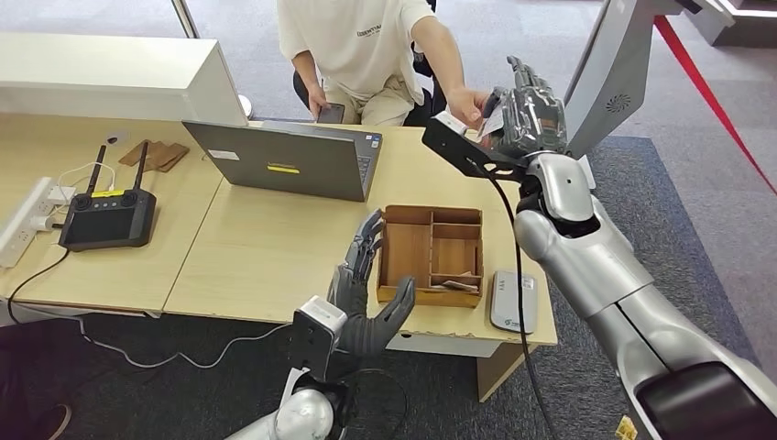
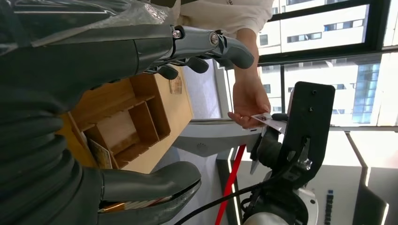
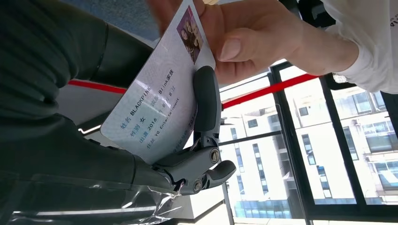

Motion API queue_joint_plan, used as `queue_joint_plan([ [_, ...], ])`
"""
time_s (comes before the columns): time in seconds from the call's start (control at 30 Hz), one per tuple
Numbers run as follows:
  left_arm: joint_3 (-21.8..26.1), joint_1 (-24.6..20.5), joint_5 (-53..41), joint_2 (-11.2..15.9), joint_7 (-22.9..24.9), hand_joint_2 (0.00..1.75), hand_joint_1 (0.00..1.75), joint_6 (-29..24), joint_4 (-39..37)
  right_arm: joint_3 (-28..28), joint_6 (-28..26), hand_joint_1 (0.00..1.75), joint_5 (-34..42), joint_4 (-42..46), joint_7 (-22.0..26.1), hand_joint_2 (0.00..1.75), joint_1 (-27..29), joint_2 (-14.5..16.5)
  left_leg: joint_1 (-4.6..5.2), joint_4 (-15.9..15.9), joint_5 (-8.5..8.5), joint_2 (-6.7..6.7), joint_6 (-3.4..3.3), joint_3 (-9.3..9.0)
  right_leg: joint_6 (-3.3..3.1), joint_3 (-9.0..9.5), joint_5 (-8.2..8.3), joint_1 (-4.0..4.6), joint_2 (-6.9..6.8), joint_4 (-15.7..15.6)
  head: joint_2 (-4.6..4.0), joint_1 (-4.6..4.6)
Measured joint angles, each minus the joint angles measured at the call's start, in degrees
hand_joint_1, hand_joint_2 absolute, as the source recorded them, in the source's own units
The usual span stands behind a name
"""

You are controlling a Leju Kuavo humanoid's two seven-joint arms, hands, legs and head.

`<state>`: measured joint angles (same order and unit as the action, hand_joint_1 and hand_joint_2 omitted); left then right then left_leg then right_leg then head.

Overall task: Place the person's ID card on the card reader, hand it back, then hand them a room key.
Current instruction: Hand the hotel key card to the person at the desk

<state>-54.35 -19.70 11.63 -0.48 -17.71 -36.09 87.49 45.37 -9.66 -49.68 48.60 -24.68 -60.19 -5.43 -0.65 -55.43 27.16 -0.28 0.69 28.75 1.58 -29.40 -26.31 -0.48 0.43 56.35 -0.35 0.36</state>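
My right hand (image 1: 527, 115) is raised past the table's far edge and holds the white ID card (image 3: 159, 98) between thumb and fingers. The person's hand (image 3: 244, 37) pinches the card's other end, so both grip it; the card (image 1: 489, 124) is a small sliver in the head view. The white card reader (image 1: 513, 301) lies at the table's front right corner with nothing on it. Beside it stands a wooden compartment box (image 1: 432, 255) with cards in its front slot. My left hand (image 1: 366, 293) hovers open at the box's left side, holding nothing.
An open laptop (image 1: 293, 158) stands mid-table behind the box. A black remote controller (image 1: 105, 215) and a power strip (image 1: 27, 220) lie at the left. The seated person holds a phone (image 1: 331, 113) in the other hand. A red barrier strap (image 1: 705, 92) runs at the right.
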Motion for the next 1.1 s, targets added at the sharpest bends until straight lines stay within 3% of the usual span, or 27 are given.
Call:
queue_joint_plan([
  [0.3, -2.6, -1.9, 1.9, -0.5, -1.3, 1.75, 0.00, 0.1, -2.8, 1.8, -0.5, 1.71, -0.3, -6.2, -0.4, 1.75, -1.6, 1.6, 0.00, 0.0, 0.00, -0.01, 0.00, 0.05, 0.00, -0.06, 0.00, 0.00, 0.00, 0.0, 0.00, -0.01],
  [0.43, -3.4, -2.4, 2.3, -0.5, -1.5, 1.75, 0.00, 0.1, -3.7, 2.4, -0.8, 0.07, -0.3, -8.5, -0.4, 1.75, -2.0, 2.0, 0.00, 0.0, 0.00, -0.01, 0.00, 0.14, 0.00, -0.14, 0.00, 0.00, -0.01, 0.0, 0.00, 0.01],
  [0.47, -3.5, -2.5, 2.4, -0.5, -1.5, 1.75, 0.00, 0.1, -3.8, 2.5, -1.2, 0.00, -0.3, -8.9, -0.4, 1.75, -2.1, 2.1, 0.00, 0.0, 0.00, -0.01, 0.00, 0.16, 0.00, -0.16, 0.00, 0.00, -0.02, 0.0, 0.00, 0.01],
  [0.87, -4.6, -3.2, 3.2, -0.6, -2.0, 1.75, 0.00, 0.0, -5.3, 2.5, -5.1, 0.00, 2.0, -11.8, 1.0, 1.75, -1.9, 1.9, 0.00, 0.0, -0.01, 0.00, -0.01, 0.17, 0.01, -0.20, 0.01, 0.00, 0.00, 0.0, 0.00, -0.01],
  [1.1, -4.1, -2.3, -1.7, -0.6, -0.8, 1.75, 0.00, 0.0, -5.6, -1.8, -9.6, 0.00, 19.1, -10.6, 8.7, 1.75, 0.2, 2.1, 0.00, 0.0, -0.04, 0.00, 0.00, 0.15, 0.03, -0.16, 0.07, 0.00, 0.00, 0.0, 0.00, -0.01],
])
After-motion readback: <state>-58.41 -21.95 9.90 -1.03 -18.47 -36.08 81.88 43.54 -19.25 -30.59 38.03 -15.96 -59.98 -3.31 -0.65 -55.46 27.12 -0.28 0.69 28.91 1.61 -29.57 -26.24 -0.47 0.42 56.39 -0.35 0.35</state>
